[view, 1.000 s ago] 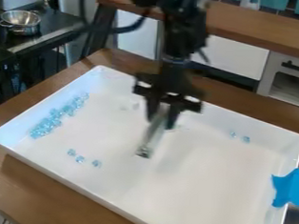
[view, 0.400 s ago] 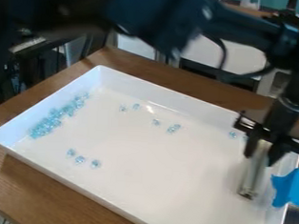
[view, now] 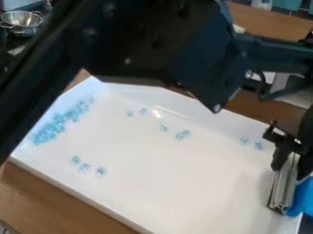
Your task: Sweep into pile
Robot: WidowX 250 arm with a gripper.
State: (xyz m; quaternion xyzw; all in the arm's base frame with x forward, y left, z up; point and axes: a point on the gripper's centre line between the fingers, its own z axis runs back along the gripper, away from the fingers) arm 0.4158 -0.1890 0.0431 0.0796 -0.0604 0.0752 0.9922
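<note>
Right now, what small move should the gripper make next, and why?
Probably shift the bar back a little, to the outer side of the two beads, ready to sweep them left. The gripper holds the bar near the picture's right edge, nearer the camera than those beads, and the pile lies at the left.

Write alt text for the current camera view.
A black end effector grips a grey metal bar at the right of a white rectangular tray. Small translucent light-blue beads cluster along the tray's left side; others lie scattered across it.
</note>
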